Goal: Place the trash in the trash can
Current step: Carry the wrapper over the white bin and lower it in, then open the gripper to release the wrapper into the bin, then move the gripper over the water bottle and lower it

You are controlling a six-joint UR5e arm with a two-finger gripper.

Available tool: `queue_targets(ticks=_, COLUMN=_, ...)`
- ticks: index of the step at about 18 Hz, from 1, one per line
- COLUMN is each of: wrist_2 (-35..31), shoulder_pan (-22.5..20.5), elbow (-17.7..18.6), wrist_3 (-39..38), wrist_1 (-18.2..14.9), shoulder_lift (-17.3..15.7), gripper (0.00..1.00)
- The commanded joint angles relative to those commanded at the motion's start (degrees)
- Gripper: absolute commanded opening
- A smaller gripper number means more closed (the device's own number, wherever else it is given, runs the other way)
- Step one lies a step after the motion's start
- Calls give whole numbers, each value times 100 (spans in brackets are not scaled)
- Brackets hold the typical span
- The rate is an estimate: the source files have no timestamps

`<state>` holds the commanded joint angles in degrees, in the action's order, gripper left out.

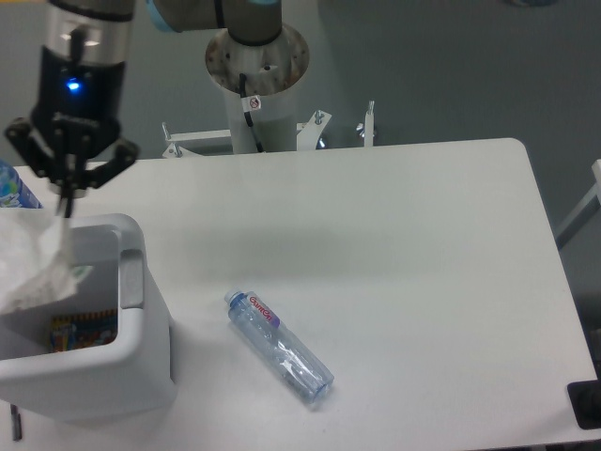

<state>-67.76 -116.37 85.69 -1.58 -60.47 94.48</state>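
White desk (pixel 404 235) carries all items. Trash can (pixel 141 282), large white bin, sits at the desk's front-left corner; a colourful printed item (pixel 84 331) lies on its floor. Claw (pixel 68 199) hangs over the can's rear rim, fingers pressed together on the top edge of the crumpled wrapper (pixel 38 263), which dangles below it and over the open can. Wrapper judged very light, limp, thin film: a pinch at any fold holds it, though it may cling to a finger on release. Slim bottle (pixel 279 346), red-and-white label near its cap, lies on its side on the desk, right of the can, well apart from the claw. Judged light, empty, smooth, prone to rolling; best gripped across the mid-body. Blue-labelled bottle (pixel 11 188) stands behind the can, partly cut off.
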Motion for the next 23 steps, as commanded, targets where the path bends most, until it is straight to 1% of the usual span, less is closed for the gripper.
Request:
queue_targets(ticks=1, wrist_2=9, shoulder_pan=9, elbow=-9, wrist_3=9, wrist_1=26, shoulder_lift=9, gripper=79)
queue_targets(ticks=2, wrist_2=9, shoulder_pan=9, elbow=-35, wrist_3=9, wrist_1=87, shoulder_lift=18, gripper=90)
queue_targets(ticks=3, wrist_2=9, shoulder_pan=9, elbow=-44, wrist_3=-8, wrist_1=166, shoulder_lift=26, gripper=94)
queue_targets(ticks=4, wrist_2=9, shoulder_pan=9, elbow=-53, wrist_3=-9, wrist_1=228, shoulder_lift=44, gripper=99)
queue_targets(ticks=10, wrist_2=-9, shoulder_pan=-17, elbow=-167, wrist_3=-70, wrist_1=246, shoulder_lift=97, gripper=100)
queue_targets(ticks=11, wrist_2=-26, shoulder_pan=-96, elbow=-176, wrist_3=-87, wrist_1=237, shoulder_lift=114, gripper=100)
queue_targets(ticks=14, wrist_2=-26, shoulder_pan=-710, elbow=-36, wrist_3=-123, wrist_1=229, shoulder_lift=167, gripper=100)
queue_targets(ticks=16, wrist_2=-9, shoulder_pan=-1123, elbow=-26, wrist_3=-184, wrist_1=229, shoulder_lift=359, gripper=100)
queue_targets(ticks=19, wrist_2=-26, shoulder_pan=-1616, elbow=-88, wrist_3=-246, wrist_1=237, shoulder_lift=755, gripper=100)
queue_targets(ticks=21, wrist_2=-53, shoulder_pan=-1818, elbow=-149, wrist_3=-228, wrist_1=237, shoulder_lift=1045, gripper=100)
queue_targets(ticks=23, wrist_2=-157, shoulder_pan=-1881, elbow=-202, wrist_3=-193, wrist_1=264, shoulder_lift=1361, gripper=100)
